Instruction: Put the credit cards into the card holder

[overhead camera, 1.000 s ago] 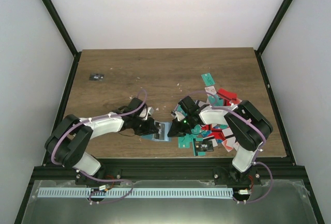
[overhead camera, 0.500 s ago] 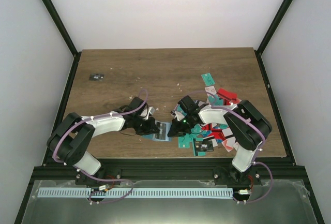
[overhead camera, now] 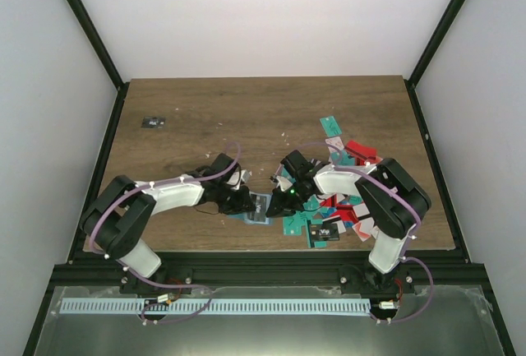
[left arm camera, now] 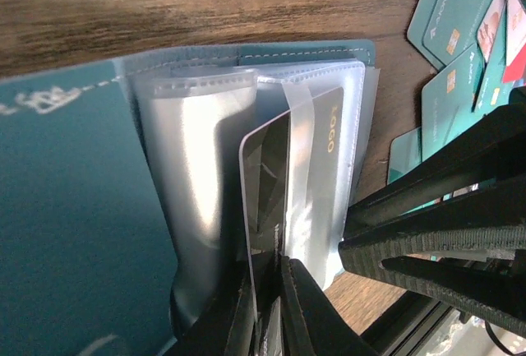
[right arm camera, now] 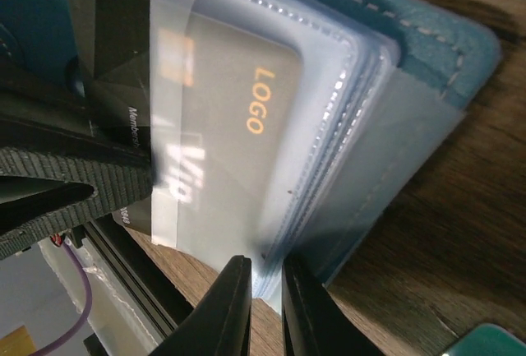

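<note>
Brown wood-grain desk (overhead camera: 205, 117) under both arms. To the right of centre, a scattered heap of thin plastic credit cards (overhead camera: 345, 204), mostly teal, some red and white. Just left of that heap, near the front edge, the blue-grey folding card holder (overhead camera: 256, 208), lying open with its clear ribbed plastic sleeves bulging upward. Partway into one sleeve, a black card with an orange "LOGO" mark (right arm camera: 246, 101). Left end effector (left arm camera: 275, 282) nearly closed, pinching that card's trailing edge. Right end effector (right arm camera: 265, 278) likewise nearly closed, nipping the free edge of the sleeve stack to steady the pocket. Judged step: seating this card, with most of the heap not yet loaded. Next, probably: push the card fully home, straight along the sleeve without buckling the film, then let go and reach for another from the heap.
</note>
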Action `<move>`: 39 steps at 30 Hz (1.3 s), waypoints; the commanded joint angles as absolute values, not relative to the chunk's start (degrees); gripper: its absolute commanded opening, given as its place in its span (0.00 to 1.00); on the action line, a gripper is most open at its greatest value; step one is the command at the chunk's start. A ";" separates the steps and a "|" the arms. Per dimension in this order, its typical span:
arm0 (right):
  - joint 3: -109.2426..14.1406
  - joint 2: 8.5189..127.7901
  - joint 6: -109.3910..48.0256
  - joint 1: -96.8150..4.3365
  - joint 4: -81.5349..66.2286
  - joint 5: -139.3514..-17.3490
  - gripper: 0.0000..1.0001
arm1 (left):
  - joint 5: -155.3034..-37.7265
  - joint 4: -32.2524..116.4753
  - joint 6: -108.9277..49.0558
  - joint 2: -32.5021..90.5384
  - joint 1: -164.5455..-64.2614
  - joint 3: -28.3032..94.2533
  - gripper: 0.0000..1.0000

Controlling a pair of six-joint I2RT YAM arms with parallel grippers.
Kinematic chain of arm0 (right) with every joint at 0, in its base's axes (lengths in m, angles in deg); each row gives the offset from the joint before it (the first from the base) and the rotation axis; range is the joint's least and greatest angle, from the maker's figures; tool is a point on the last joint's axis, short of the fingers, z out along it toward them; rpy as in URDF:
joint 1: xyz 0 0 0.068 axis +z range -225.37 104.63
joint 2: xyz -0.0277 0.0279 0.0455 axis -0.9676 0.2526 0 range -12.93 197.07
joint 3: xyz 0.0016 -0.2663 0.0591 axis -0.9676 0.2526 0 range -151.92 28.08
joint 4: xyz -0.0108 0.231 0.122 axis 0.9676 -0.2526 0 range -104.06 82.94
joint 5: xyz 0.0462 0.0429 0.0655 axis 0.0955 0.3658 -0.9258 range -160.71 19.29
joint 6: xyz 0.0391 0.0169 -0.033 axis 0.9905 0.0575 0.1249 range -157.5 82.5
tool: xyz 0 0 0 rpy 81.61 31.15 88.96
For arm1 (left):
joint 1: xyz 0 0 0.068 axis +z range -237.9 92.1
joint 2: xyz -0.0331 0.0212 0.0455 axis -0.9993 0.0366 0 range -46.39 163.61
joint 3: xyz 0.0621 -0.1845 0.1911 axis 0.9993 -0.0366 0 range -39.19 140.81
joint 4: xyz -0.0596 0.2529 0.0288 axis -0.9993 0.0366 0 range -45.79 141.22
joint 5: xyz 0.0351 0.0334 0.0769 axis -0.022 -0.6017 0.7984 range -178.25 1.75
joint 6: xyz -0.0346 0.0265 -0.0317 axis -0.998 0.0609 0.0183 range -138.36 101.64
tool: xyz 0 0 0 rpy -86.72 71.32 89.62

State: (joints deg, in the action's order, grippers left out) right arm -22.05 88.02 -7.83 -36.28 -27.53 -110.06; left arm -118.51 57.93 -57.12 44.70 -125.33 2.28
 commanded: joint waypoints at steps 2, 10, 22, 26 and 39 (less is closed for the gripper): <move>-23.97 88.85 -9.31 -35.73 -26.08 -109.86 0.14 | -115.29 61.02 -56.70 47.50 -127.71 3.90 0.12; -24.10 86.18 -11.39 -35.79 -28.30 -109.03 0.16 | -113.45 63.68 -56.49 47.53 -128.69 5.37 0.19; -22.14 80.14 -9.44 -35.90 -25.02 -112.85 0.22 | -110.69 66.84 -56.23 47.31 -129.71 7.13 0.31; -20.93 83.18 -5.82 -35.90 -18.87 -114.55 0.20 | -110.23 67.13 -56.61 47.13 -130.10 7.17 0.33; -19.19 91.51 -1.78 -36.37 -13.80 -111.40 0.17 | -110.55 67.24 -56.34 46.70 -130.28 7.24 0.36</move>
